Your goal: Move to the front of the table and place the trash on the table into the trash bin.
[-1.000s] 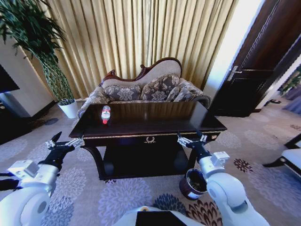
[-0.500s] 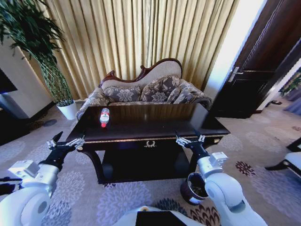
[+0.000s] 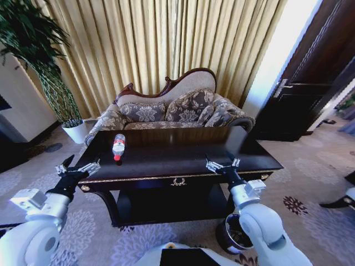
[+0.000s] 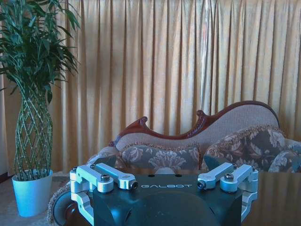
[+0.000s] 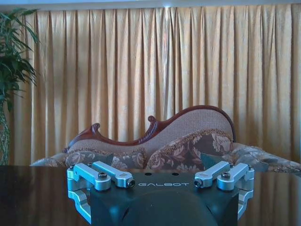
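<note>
Table (image 3: 183,158) is the landmark: dark glossy top, gold emblem on front edge, sofa (image 3: 172,108) right behind it, plant pot (image 3: 73,132) off its far left corner. Trash bin (image 3: 236,235) on the carpet by the table's front right leg, partly hidden behind the right arm. Bottle (image 3: 118,146), clear with red label, lying on the table's left half near the back; no wrapper or tissue made out on top. Left gripper (image 3: 76,168) at the table's front left corner, fingers spread, empty. Right gripper (image 3: 222,165) over the table's front edge right of the emblem, fingers spread, empty. Step looks like the approach: judge it best to stop square to the emblem, close enough for the left arm to reach the bottle, without bumping the bin
</note>
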